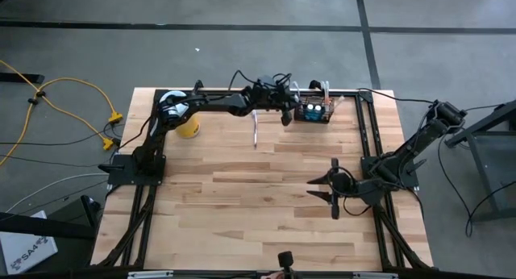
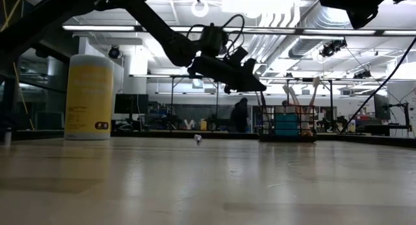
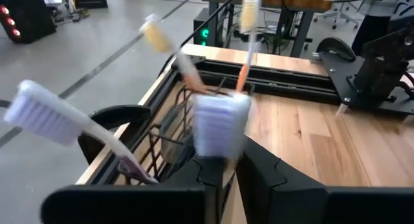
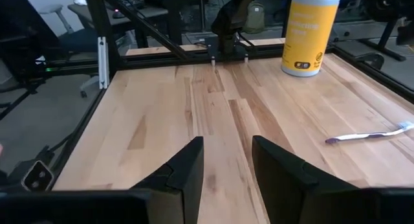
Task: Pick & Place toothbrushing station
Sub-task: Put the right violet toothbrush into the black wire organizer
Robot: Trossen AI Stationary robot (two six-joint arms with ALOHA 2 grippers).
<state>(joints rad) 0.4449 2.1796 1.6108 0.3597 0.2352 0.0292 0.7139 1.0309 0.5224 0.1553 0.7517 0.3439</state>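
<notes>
The toothbrushing station (image 1: 315,111), a black wire-mesh basket, sits near the table's (image 1: 266,222) far edge, at about one o'clock from the centre in the high view. Toothbrushes (image 3: 247,36) stand up out of it, and a toothbrush head with pale purple-white bristles (image 3: 220,123) shows in the left wrist view, motion-blurred; its mesh walls are mostly hidden behind the fingers there. The left gripper (image 1: 288,111) reaches across the far side and sits just at the basket's nine o'clock side. Its jaws stand slightly apart in the wrist view; whether they touch the wire cannot be made out. The yellow canister (image 1: 188,127) with a white lid stands at about eleven o'clock, partly covered by the left arm from above. A single toothbrush (image 1: 255,127) lies flat on the wood between canister and basket. The right gripper (image 1: 334,189) waits at about three o'clock, jaws partly open, holding nothing.
</notes>
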